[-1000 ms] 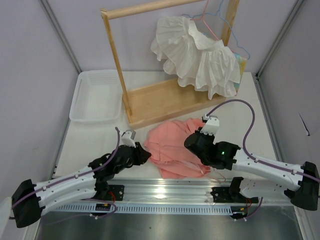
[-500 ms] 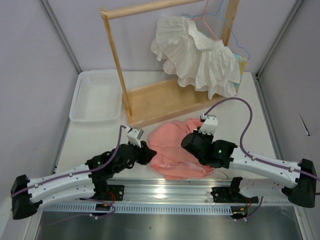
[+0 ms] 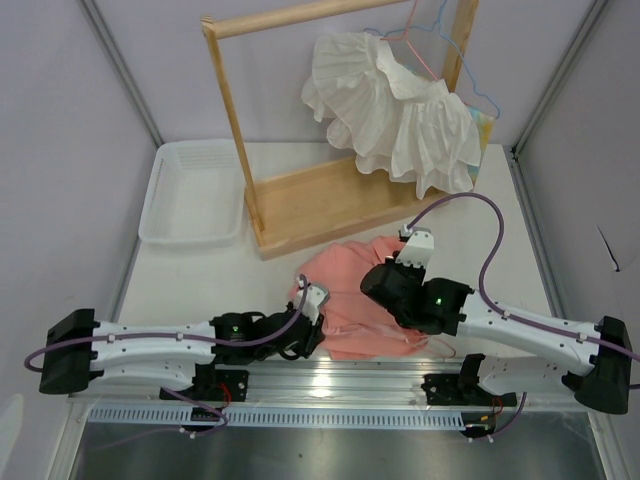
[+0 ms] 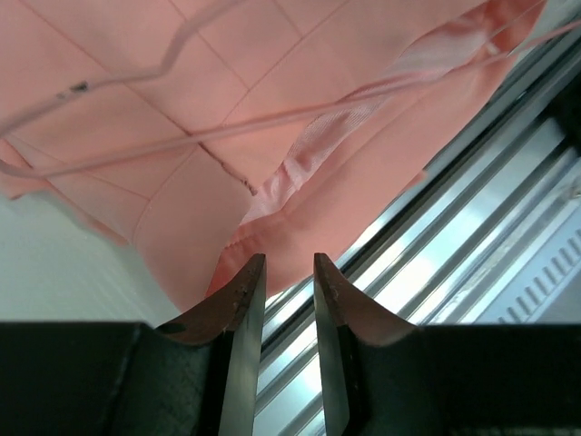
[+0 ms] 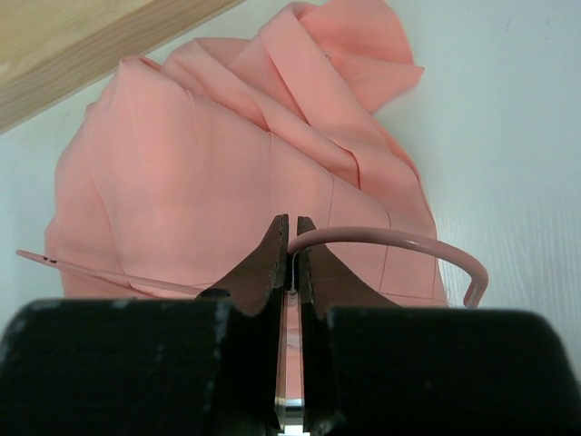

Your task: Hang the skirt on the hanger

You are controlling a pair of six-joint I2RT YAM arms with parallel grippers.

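Note:
The salmon-pink skirt (image 3: 345, 280) lies crumpled on the table in front of the wooden rack. Above it is the pale-pink wire hanger (image 4: 182, 47), its frame held over the cloth. My right gripper (image 5: 292, 238) is shut on the hanger's curved hook (image 5: 390, 238) above the skirt (image 5: 209, 163). Low at the skirt's near hem (image 4: 272, 182) is my left gripper (image 4: 284, 272). Its jaws stand a little apart with nothing between them, and only the metal rail shows in the gap. From above, the left gripper (image 3: 310, 332) sits at the skirt's near-left edge and the right gripper (image 3: 385, 298) over its right half.
A wooden rack (image 3: 320, 200) stands behind the skirt, with a white ruffled garment (image 3: 400, 110) and a light-blue hanger (image 3: 482, 98) hanging from it. A white basket (image 3: 195, 195) sits at the back left. An aluminium rail (image 3: 350, 378) runs along the near edge.
My left arm has swung right and toward the near edge, bringing its gripper from the skirt's left side to its near hem by the rail. The right gripper has shifted slightly left, still gripping the hook.

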